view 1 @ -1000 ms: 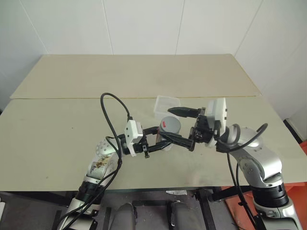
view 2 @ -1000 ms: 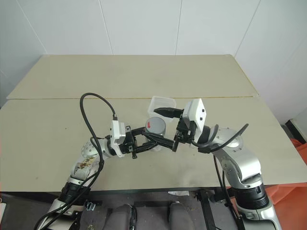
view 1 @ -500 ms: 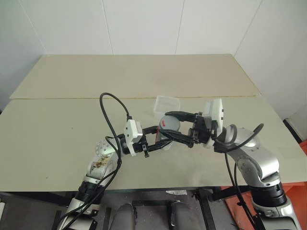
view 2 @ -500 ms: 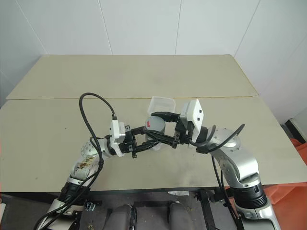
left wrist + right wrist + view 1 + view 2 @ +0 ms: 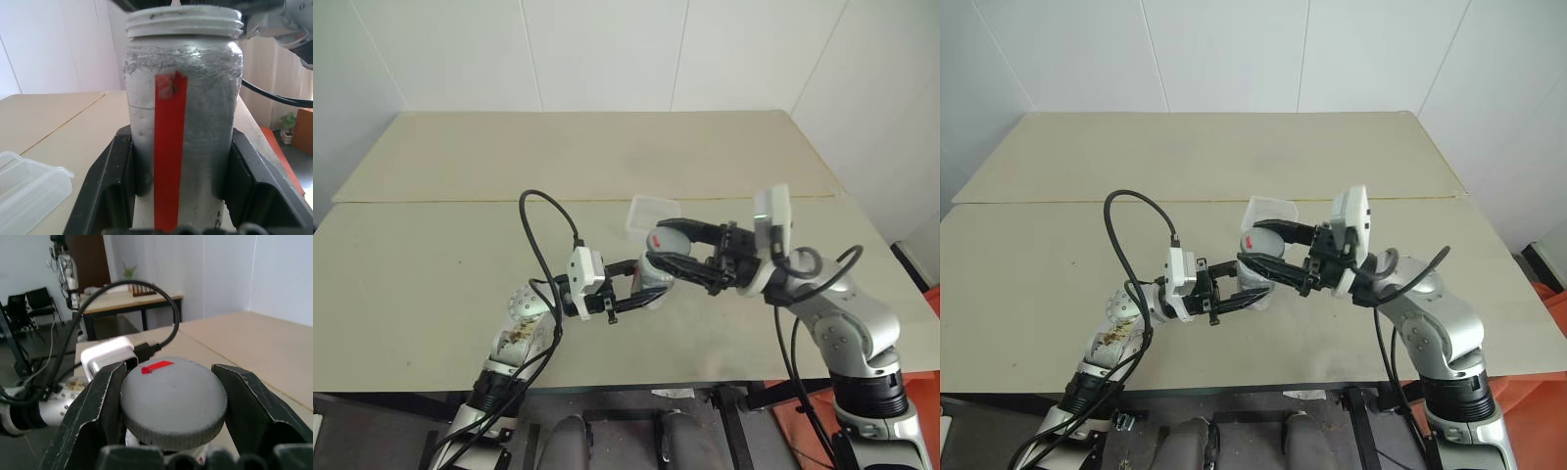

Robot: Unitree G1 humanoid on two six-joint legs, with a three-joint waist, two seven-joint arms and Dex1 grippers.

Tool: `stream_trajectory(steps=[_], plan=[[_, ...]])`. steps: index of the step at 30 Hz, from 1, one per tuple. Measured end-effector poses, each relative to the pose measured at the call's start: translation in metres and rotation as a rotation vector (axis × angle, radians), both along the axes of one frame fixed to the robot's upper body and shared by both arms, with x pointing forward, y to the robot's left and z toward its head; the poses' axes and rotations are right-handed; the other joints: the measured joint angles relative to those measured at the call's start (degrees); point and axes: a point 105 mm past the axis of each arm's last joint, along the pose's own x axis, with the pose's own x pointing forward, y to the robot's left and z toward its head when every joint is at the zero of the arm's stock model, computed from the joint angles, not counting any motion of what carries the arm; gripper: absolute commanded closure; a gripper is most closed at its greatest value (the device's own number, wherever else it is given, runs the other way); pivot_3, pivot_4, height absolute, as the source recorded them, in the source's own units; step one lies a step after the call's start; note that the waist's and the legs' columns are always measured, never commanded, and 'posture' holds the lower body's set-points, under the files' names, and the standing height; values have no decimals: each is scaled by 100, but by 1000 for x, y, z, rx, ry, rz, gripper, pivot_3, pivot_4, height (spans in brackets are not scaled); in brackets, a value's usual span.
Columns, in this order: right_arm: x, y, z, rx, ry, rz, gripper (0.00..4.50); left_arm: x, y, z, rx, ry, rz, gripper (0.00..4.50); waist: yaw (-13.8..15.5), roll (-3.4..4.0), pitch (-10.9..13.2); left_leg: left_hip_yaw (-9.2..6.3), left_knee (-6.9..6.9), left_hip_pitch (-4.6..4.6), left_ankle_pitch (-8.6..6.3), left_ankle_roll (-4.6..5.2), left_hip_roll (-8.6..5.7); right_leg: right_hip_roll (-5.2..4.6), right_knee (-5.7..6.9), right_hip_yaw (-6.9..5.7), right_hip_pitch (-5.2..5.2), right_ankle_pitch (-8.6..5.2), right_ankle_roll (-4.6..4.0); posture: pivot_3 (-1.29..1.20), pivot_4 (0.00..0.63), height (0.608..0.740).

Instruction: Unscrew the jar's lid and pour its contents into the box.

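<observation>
Where things overlap, we say so.
Table (image 5: 460, 255): we see a wide beige top, bare toward its far edge.
Box (image 5: 653, 213): partly hidden behind the jar.
Jar (image 5: 181, 122): clamped upright in our left gripper (image 5: 641, 284).
Lid (image 5: 173, 399): our right gripper (image 5: 664, 247) is closed around its rim.
Contents: hidden from us.

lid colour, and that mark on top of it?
The lid is grey, with a small red mark near its edge; clearest in the right wrist view.
</observation>
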Motion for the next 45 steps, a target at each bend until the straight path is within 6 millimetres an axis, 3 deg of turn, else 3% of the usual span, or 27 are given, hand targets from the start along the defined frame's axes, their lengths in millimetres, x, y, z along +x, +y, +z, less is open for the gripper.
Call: stream_trajectory(steps=[6, 11, 17, 24, 27, 30, 36, 40, 45], plan=[[5, -6, 2, 7, -12, -56, 1744, 0, 1, 0, -1, 1, 8, 2509, 0, 0, 0, 0, 1, -2, 0, 0, -1, -1, -1, 0, 0, -1, 2, 0, 150, 740], [27, -38, -10, -99, -10, -272, 1744, 2, 6, 0, 8, -2, 32, 2509, 16, 0, 0, 1, 1, -3, 0, 0, -2, -2, -3, 0, 0, -1, 1, 0, 150, 740], [40, -86, -67, -433, 111, -554, 1744, 10, 23, 4, 34, -22, 102, 2509, 5, 0, 0, 1, -3, -3, 0, 0, -2, -2, -3, 0, -2, -2, -1, 0, 150, 740], [37, -97, -129, -632, 364, -672, 1744, 30, 35, 10, 81, -60, 179, 2509, -11, 0, 0, 2, 3, 0, 1, 0, -3, -2, 0, 3, -2, -7, -14, 0, 150, 740], [35, -100, -138, -676, 403, -703, 765, 35, 38, 6, 92, -53, 202, 2509, -5, 0, 0, 2, 3, -3, 0, 0, -3, -2, -5, 3, -1, -1, -2, 0, 150, 740], [31, -98, -139, -686, 408, -696, 51, 41, 38, 9, 91, -60, 217, 2509, 5, -1, 0, 2, 2, -6, 0, 0, -3, -2, -9, 2, -1, 1, 3, 0, 150, 740], [29, -99, -124, -654, 371, -728, 51, 68, 42, 17, 136, -118, 322, 2509, 17, -1, 0, 1, 3, -6, 0, 0, -5, -2, -8, 2, 0, 2, 6, 0, 150, 740], [24, -85, -85, -559, 189, -701, 51, 110, 49, 33, 248, -229, 456, 2509, 30, -4, 1, -6, 3, -11, 0, 0, -6, 0, -12, -5, 0, 2, 10, 0, 150, 740], [23, -74, -69, -489, 102, -694, 51, 148, 46, 57, 505, -463, 554, 2509, 27, -6, 3, -6, -3, -28, 0, 0, -13, -5, -35, -6, -2, 6, 19, 0, 150, 740]])
